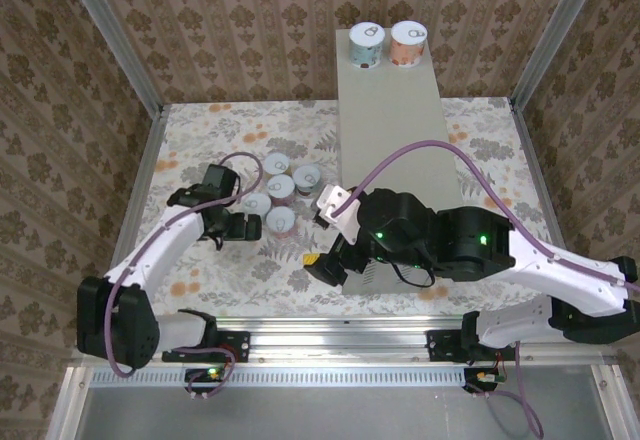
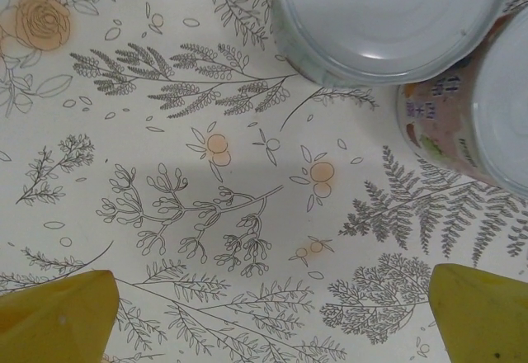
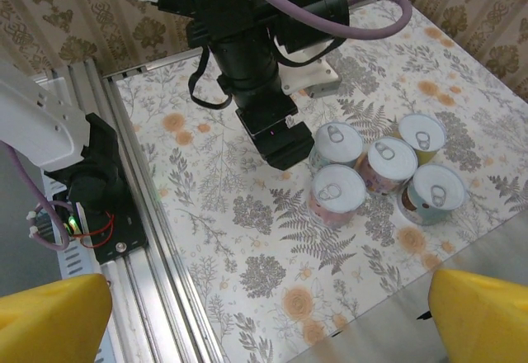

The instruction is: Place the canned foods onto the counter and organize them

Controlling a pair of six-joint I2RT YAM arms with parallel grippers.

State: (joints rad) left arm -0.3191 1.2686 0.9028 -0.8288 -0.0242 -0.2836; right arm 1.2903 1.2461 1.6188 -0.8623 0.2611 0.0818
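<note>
Two canned foods (image 1: 367, 43) (image 1: 408, 43) stand upright side by side at the far end of the long grey counter (image 1: 395, 130). Several more cans (image 1: 281, 188) cluster on the floral floor to its left, lids up. My left gripper (image 1: 240, 222) hovers low at the cluster's near-left edge, open. Its yellow fingertips (image 2: 58, 318) frame bare floor, with one silver lid (image 2: 396, 16) and a pinkish-labelled can (image 2: 487, 115) just ahead. My right gripper (image 1: 325, 260) hangs open by the counter's near-left corner, holding nothing. It looks across at the cluster (image 3: 337, 191) and the counter edge (image 3: 388, 342).
Aluminium rails (image 1: 340, 340) run along the near edge, and posts frame the sides. Brown patterned walls close in the back and both sides. A purple cable (image 1: 430, 145) arches over the counter's middle. The right arm's body lies across the counter's near end.
</note>
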